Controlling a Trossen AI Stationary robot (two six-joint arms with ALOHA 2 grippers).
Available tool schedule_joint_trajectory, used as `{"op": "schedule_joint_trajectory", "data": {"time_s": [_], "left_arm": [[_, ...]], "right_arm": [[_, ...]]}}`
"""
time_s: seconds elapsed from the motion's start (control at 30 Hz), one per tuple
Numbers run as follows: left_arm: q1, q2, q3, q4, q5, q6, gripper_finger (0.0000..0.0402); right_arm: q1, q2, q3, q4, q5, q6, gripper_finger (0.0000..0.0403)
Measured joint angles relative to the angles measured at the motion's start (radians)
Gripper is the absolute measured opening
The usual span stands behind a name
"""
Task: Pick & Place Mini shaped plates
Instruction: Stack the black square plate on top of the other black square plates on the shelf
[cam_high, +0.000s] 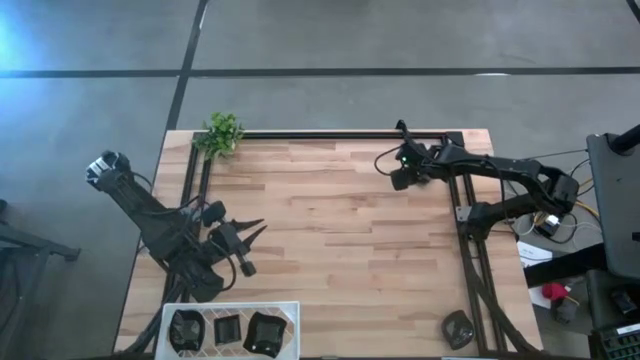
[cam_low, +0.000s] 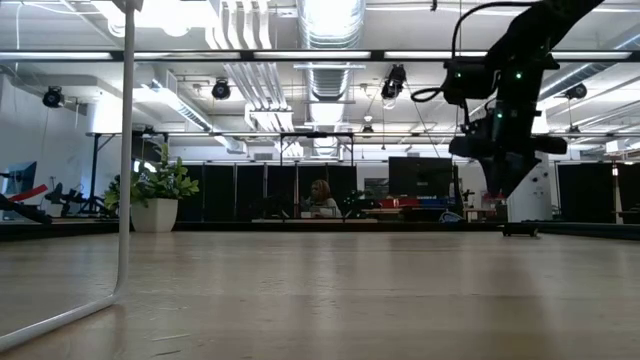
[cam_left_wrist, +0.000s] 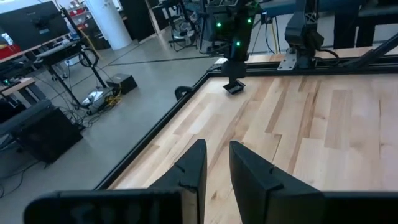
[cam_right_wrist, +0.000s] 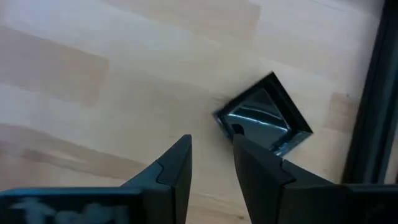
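Note:
A small square glossy black plate (cam_right_wrist: 264, 118) lies flat on the wooden table near its far right corner; it also shows in the left wrist view as the plate (cam_left_wrist: 234, 88) and in the low view as the plate (cam_low: 522, 230). My right gripper (cam_right_wrist: 211, 142) hangs just above it, pointing steeply down, open, with nothing between its fingers; the right gripper (cam_low: 500, 188) stands clear of the table. Three more black plates (cam_high: 227, 330) rest in a white tray (cam_high: 230, 305) at the near left. My left gripper (cam_high: 257, 232) waits open above the table's left side, pointing right.
A green plant (cam_high: 222, 132) stands at the far left corner. Black frame rails (cam_high: 470, 260) run along the table's right and far edges. A dark dish-like thing (cam_high: 458, 328) lies by the near right corner. Bare wood fills the table's middle.

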Motion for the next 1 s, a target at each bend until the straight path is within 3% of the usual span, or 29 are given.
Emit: {"op": "schedule_joint_trajectory", "data": {"time_s": [0.6, 1.0], "left_arm": [[0.000, 0.000, 0.000, 0.000, 0.010, 0.026, 0.0064], [0.000, 0.000, 0.000, 0.000, 0.010, 0.027, 0.0064]], "right_arm": [[-0.071, 0.001, -0.200, 0.240, 0.006, -0.099, 0.0116], [-0.086, 0.002, -0.258, 0.300, 0.054, -0.129, 0.0116]]}}
